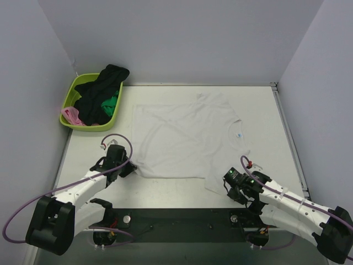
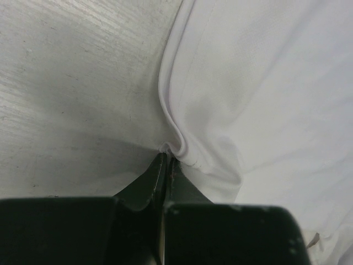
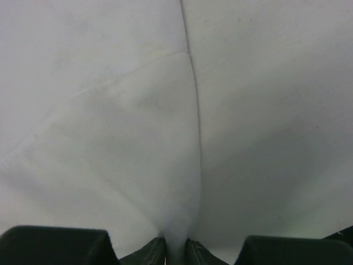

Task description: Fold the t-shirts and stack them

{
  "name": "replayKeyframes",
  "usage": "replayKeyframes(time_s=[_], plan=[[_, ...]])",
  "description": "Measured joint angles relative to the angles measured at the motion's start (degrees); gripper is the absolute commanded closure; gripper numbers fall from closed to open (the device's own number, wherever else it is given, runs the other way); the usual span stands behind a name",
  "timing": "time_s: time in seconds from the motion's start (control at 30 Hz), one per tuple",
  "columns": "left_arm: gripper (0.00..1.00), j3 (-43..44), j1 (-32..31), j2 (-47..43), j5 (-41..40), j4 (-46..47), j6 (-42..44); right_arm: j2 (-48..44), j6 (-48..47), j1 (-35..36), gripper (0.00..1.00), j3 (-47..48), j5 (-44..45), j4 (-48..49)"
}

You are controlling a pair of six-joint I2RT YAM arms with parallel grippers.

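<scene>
White t-shirt (image 1: 187, 138), a large, plain, short-sleeved garment of soft cloth, is being held spread flat and unfolded on the pale grey table (image 1: 265, 110), stretching away ahead of both sets of fingers. Its near hem corner is being pinched by the left gripper (image 2: 165, 161). The dark fingers of that gripper are being pressed together, with the cloth edge puckering at their tips. Bare table is being shown to the left of those fingers and white cloth to their right. The edge of the near sleeve is being gripped by the right gripper (image 3: 176, 245), with a ridge of cloth caught between its two closed fingertips and the sleeve fanning out just beyond them.

No crease or doubled layer is being shown in the body of the white t-shirt, so the first fold is judged as not yet made. Far beyond the left fingers, a lime green plastic basket (image 1: 69, 102) is being filled by a crumpled black cloth garment (image 1: 102, 88), a bright green cloth garment (image 1: 112, 104) and a pink cloth garment (image 1: 71, 116), all bundled and unfolded. No stack is being shown anywhere. Nearly the whole task is therefore judged as left: folding this shirt, then the basket's three, then stacking.
</scene>
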Motion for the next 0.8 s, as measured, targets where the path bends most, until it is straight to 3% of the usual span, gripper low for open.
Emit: replayKeyframes(time_s=[0.1,0.43,0.8], plan=[[1.00,0.0,0.1,0.1,0.1,0.2,0.0,1.1,-0.1,0.2,0.99,0.0,0.0,0.0],[1.00,0.3,1.6,-1.4,0.5,-2.7,1.1,3.2,-0.8,0.2,1.00,1.9,0.7,-0.5],[1.00,3.9,4.4,-8.3,0.2,-13.3,3.4,0.0,-6.7,0.2,1.00,16.0,9.2,-4.3]])
